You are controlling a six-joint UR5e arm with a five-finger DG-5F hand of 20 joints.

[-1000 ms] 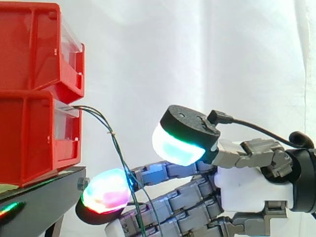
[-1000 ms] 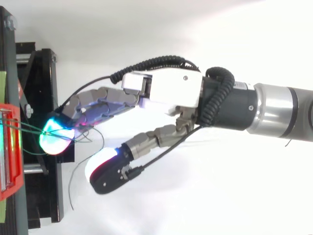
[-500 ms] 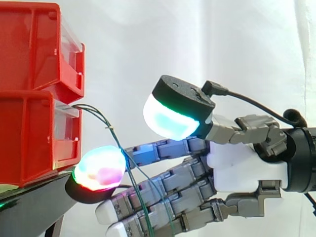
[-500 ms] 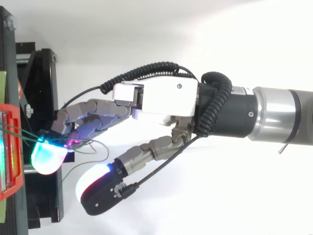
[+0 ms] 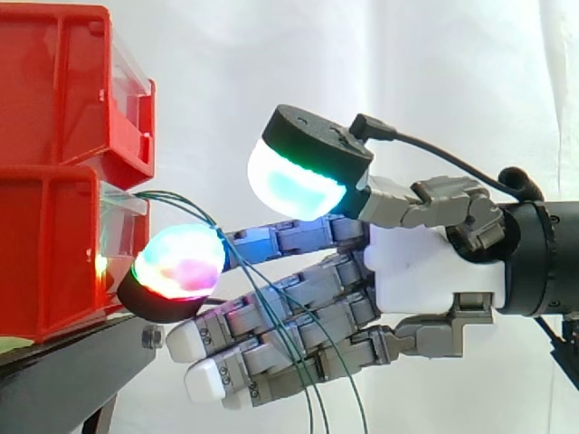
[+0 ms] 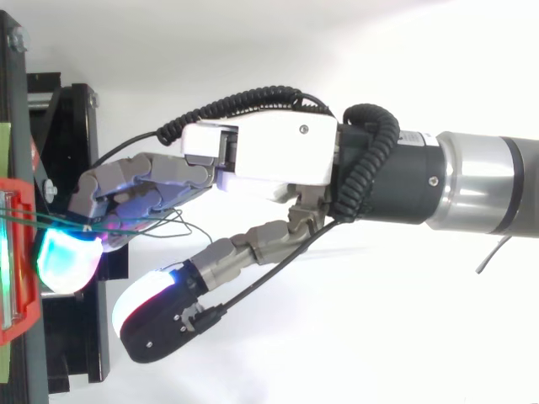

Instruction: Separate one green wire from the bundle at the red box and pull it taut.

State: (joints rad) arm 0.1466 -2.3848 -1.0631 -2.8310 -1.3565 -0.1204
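Observation:
Several thin green wires leave the front of the lower red box and arc down to the right. They cross my hand's straight fingers and hang below them. My hand reaches level from the right, and its top fingertip, glowing green and magenta, lies close to the box front just under the wires' exit. The thumb's pad stands raised above the fingers, apart from them. In the top view my hand points left, with the wires looping beside its fingers. I see no wire pinched.
A second red box sits stacked on the lower one. Both rest on a black stand, whose frame lies under my fingertips. A white curtain hangs behind, and white floor spreads to the right.
My hand has moved left toward the boxes and risen a little. Its glowing fingertip now lies by the lower box front, and the wires drape further across the fingers.

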